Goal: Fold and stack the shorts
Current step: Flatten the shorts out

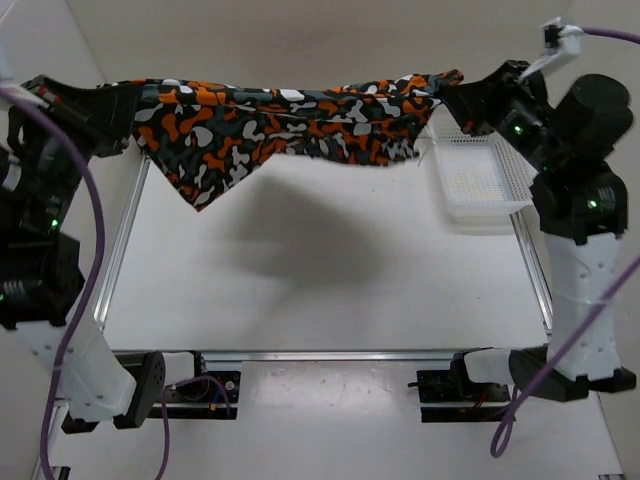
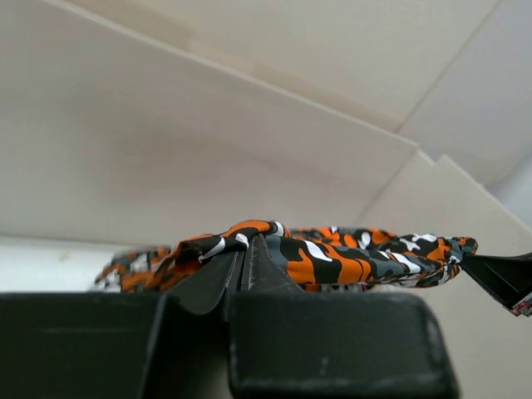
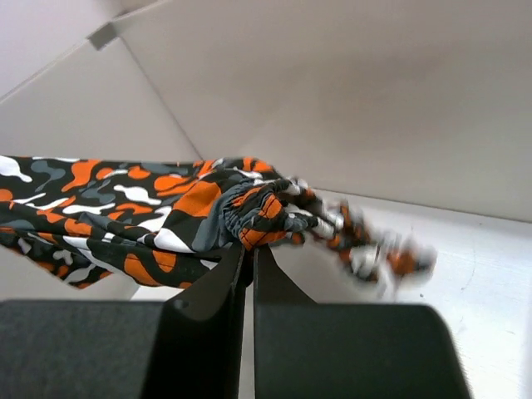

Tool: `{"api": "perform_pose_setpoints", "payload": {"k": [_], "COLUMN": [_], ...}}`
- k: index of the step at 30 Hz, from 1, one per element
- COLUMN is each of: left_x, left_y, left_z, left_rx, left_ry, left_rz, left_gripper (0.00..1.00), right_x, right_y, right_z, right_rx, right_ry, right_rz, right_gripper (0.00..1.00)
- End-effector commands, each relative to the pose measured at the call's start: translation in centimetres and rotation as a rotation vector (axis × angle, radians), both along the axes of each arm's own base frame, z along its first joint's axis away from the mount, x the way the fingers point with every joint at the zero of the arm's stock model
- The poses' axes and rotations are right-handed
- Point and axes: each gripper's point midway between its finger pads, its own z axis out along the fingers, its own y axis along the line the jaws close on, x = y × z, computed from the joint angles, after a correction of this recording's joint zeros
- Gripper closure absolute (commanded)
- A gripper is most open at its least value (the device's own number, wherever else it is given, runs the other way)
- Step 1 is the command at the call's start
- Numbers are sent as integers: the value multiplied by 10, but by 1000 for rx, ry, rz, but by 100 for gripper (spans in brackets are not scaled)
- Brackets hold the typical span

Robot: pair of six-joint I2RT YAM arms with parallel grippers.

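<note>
White plastic mesh basket (image 1: 485, 180), shallow, rectangular, at far right of white tabletop (image 1: 320, 290). Silver metal rail (image 1: 330, 353) along near edge.

**Shorts** (image 1: 280, 125): thin, soft printed cloth with a matt finish. It is sagging in loose folds, and its gathered edge is puckering into fine ridges at the right gripper (image 3: 248, 249).

**Left gripper** (image 2: 248, 246) and right gripper: the fingers are showing smooth black plastic with a dull sheen.

**Table** (image 1: 320, 290): a smooth, matt white top is lying inside rails (image 1: 350, 354) of silvery brushed metal.

**Basket** (image 1: 480, 180), far right: white plastic mesh is giving a faint gloss.

**Arm shells** (image 1: 582, 300): white matt plastic is covering the limbs.

**Cable** (image 1: 612, 35): smooth purple sheathing is catching little light.
</note>
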Motion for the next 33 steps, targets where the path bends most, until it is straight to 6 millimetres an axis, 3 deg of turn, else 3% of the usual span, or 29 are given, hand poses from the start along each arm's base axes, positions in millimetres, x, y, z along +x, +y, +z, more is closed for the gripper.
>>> {"api": "perform_pose_setpoints", "payload": {"k": [1,3,4,7,9,13,15,17,18,20,21,22,23,24,26,27,28,29,30,32,33], "left_x": [-28,-45,-66,-97,-118,-121,-91,-65,-35,-3,31,46,63,93,124,151,166,179,203,224,239], "left_y": [15,13,11,8,6,4,6,8,11,14,18,19,23,27,35,38,43,45,52,56,62], "left_z": [13,18,25,34,38,35,18,3,-18,-39,-68,-80,-90,-123,-154,-183,-202,-216,-252,-284,-317], "left_rx": [4,5,7,9,11,14,12,8,3,9,15,13,20,26,34,44,44,44,57,59,55], "left_ry": [-48,-67,-105,-160,-197,-190,-104,-31,55,132,224,258,280,371,449,520,564,593,675,742,814], "left_rz": [98,98,98,98,98,87,79,78,78,79,79,79,91,90,117,114,135,134,153,167,172], "left_gripper": [90,90,90,90,90,90,90,90,90,90,90,90,90,90,90,90,90,90,90,90,90], "right_x": [-31,-62,-79,-113,-125,-131,-117,-88,-63,-35,-21,5,19,43,68,87,98,119,126,145,163], "right_y": [-24,-29,-32,-41,-47,-60,-61,-58,-56,-52,-50,-46,-43,-41,-33,-26,-21,-17,-8,1,6], "right_z": [19,32,40,46,46,37,25,1,-20,-42,-55,-88,-100,-127,-162,-192,-208,-242,-257,-287,-314], "right_rx": [-38,-41,-36,-36,-31,-31,-49,-83,-102,-128,-138,-172,-179,-200,-219,-227,-233,-253,-264,-280,-284], "right_ry": [-91,-128,-152,-181,-190,-158,-121,-38,26,73,104,182,201,265,331,395,425,490,523,569,621], "right_rz": [-74,-67,-68,-82,-103,-168,-191,-202,-213,-220,-218,-222,-220,-227,-205,-186,-172,-167,-144,-130,-130], "right_gripper": [100,100,100,100,100,100,100,100,100,100,100,100,100,100,100,100,100,100,100,100,100]}}
